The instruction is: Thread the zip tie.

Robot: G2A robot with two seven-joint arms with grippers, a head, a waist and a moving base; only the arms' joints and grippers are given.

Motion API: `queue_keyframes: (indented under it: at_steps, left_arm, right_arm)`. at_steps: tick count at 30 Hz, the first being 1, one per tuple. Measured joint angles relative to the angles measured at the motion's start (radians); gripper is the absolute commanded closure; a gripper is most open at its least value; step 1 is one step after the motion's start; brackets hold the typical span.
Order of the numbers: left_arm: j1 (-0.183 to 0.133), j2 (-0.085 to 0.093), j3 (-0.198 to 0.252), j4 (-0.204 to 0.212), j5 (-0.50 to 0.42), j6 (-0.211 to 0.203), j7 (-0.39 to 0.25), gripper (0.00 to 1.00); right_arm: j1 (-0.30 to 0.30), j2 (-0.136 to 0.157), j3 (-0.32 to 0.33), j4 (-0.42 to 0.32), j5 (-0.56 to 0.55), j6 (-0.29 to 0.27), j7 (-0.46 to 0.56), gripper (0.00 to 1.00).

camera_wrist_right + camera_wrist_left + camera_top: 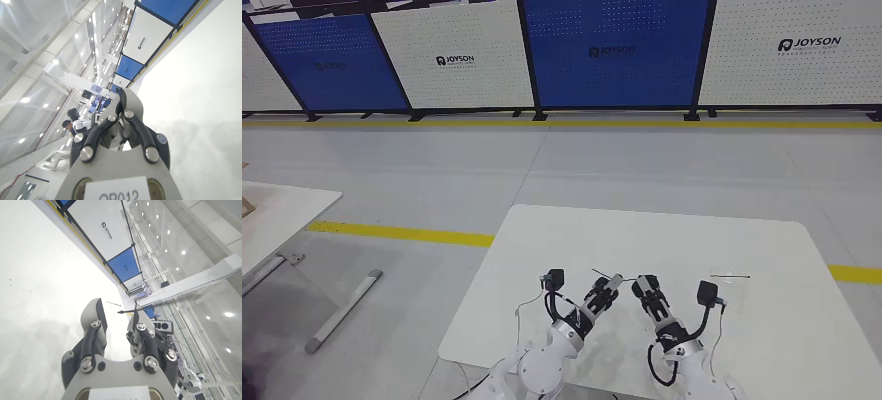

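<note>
Not threaded yet. Left gripper (118,305) fingers spread, zip tie (126,311) resting against one fingertip, not pinched. Right gripper (121,92) fingers pressed together. Spare tie (730,276) lies loose on the table (572,240).

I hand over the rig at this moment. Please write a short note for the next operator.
Left gripper: open, above the white table.
Right gripper: shut, apparently on the zip tie, whose head end lies inside the open left gripper.
Spare zip tie: flat on the table, to the right of both arms.
Done: one tie is off the table.
Left: pass the tail through the head; no loop is visible yet.
</note>
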Motion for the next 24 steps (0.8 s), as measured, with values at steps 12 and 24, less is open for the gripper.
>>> queue_keyframes:
  at_steps: [12, 24]
  left_arm:
    - [0.002, -0.001, -0.012, -0.008, 0.001, -0.003, 0.025, 0.69]
    - [0.011, -0.001, -0.011, -0.015, 0.014, -0.007, 0.025, 1.00]
  right_arm:
    - [-0.014, 0.002, 0.012, -0.010, -0.029, 0.016, -0.022, 1.00]
    - [-0.020, 0.002, 0.008, -0.017, -0.041, 0.016, -0.024, 1.00]
